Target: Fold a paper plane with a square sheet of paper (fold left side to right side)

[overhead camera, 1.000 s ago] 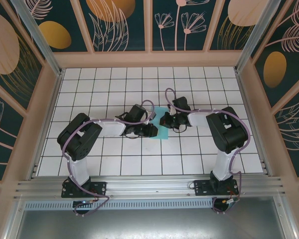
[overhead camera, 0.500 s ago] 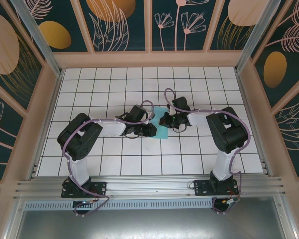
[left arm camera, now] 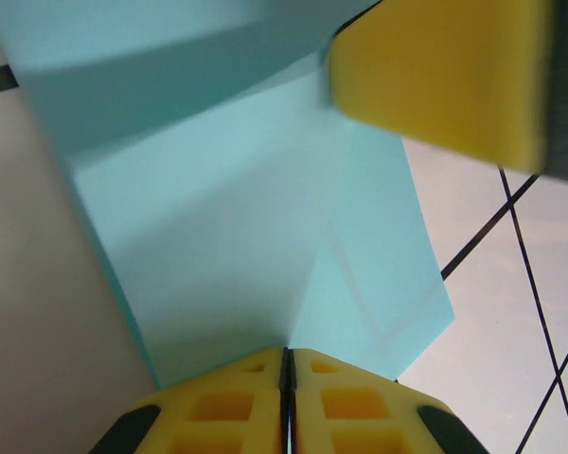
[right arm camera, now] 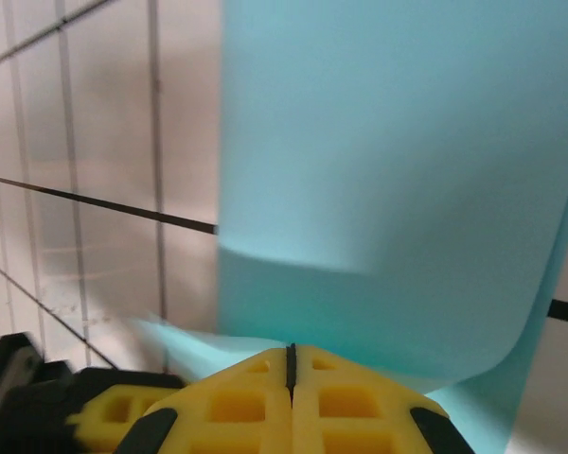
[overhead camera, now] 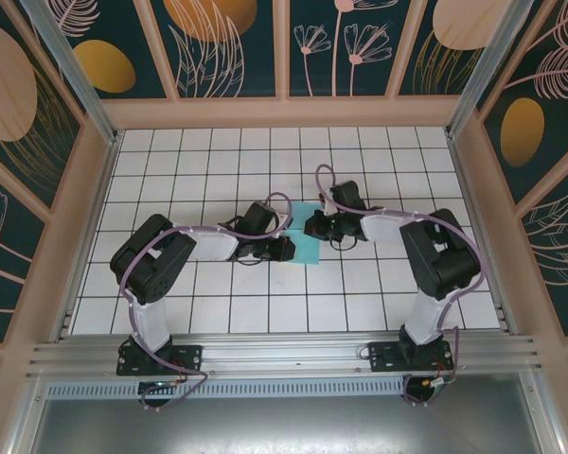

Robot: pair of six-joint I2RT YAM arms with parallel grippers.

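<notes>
Top view: sheet of paper [overhead camera: 307, 250] sits on the white tiled table [overhead camera: 170, 170], about mid-table. Left gripper [overhead camera: 286, 249] is at the sheet's 9 o'clock edge, touching it. Right gripper [overhead camera: 311, 227] is at the sheet's 1 o'clock, over its upper part, also touching. The grippers are near each other with the sheet between them.

Left wrist view: the left gripper's fingers [left arm camera: 227, 411] are pressed together, only a thin seam between them. The sheet runs into that seam at 6 o'clock, so the jaws are clamped on the paper. The paper fans up from the pinch toward 12 o'clock. A crease runs from the pinch toward 1 o'clock, and a flap reaches out at 4 o'clock over the tiles [left arm camera: 511, 312]. The right gripper shows at 1 o'clock as a blurred yellow block against the paper's upper part.

Right wrist view: the right gripper's fingers are likewise pressed tight, clamped on the sheet at 6 o'clock. The paper rises from the pinch toward 12 to 3 o'clock, and its edge curls at 4 o'clock. The left gripper, yellow and blurred, is at 8 o'clock, just beside the paper's low corner. Tiles show at 9 to 11 o'clock.
</notes>
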